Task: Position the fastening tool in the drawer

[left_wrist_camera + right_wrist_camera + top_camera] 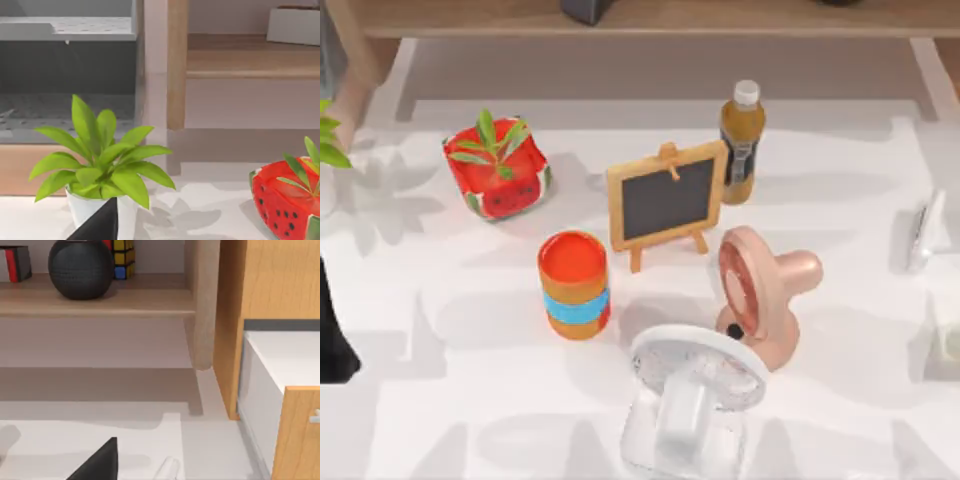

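While the stapler (920, 232) lay untouched near the table's (460, 400) right edge, the approach step stood pending; gripper states could not be told; next, the right arm should reach it, drawer (280, 365) waiting open.

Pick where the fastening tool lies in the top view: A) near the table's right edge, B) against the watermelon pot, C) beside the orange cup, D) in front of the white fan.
A: the fastening tool lies near the right edge, well right of the bottle and pink fan.
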